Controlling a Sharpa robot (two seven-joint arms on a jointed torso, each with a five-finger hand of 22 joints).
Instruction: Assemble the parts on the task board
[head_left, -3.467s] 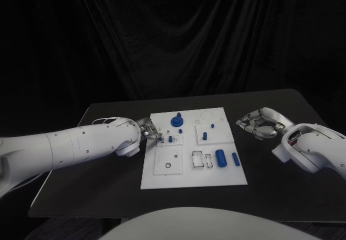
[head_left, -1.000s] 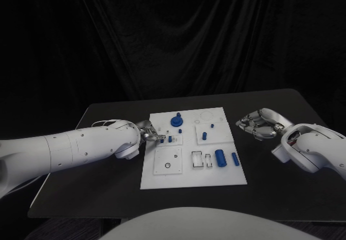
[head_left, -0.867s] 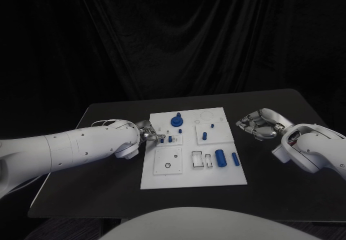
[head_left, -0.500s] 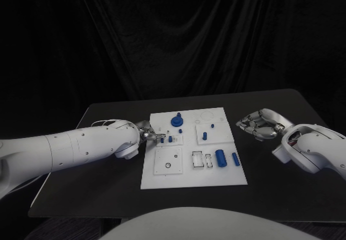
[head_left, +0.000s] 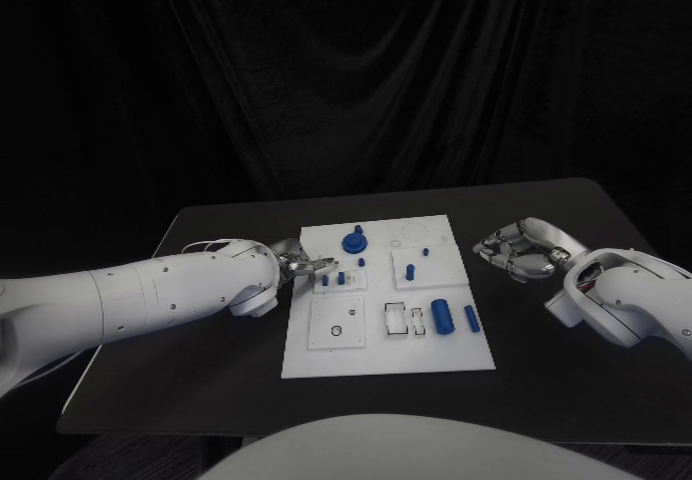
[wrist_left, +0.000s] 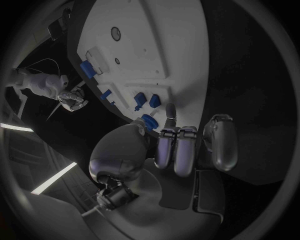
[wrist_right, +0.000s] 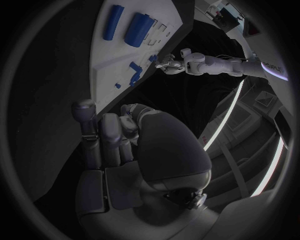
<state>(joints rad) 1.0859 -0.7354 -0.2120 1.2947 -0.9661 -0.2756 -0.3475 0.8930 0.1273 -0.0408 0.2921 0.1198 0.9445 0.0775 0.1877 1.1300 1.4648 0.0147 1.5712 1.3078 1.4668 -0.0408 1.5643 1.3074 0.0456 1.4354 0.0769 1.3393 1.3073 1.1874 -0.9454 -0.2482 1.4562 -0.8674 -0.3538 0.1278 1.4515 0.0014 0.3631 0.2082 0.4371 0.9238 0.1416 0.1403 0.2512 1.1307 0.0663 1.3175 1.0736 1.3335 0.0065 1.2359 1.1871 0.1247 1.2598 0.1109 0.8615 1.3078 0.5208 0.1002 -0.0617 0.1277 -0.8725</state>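
Parts (head_left: 340, 279) lie just beside left hand (head_left: 306, 268).

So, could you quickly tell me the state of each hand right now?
Left hand: open, fingers at the task board edge, holding nothing.
Right hand: part open, fingers curled, empty.

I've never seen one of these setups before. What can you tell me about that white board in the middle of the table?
The task board is a flat white rectangular plate that looks like plastic, lying flat in the middle of the black table. Raised square panels, round holes and dark-outlined rectangular slots mark its surface. Small blue parts sit on it: a round knobbed piece at the far end, small pegs mid-board, two cylinders lying nearer. The left robot hand reaches over its left edge by the pegs; whether it touches is unclear. The right robot hand stays off its right side.
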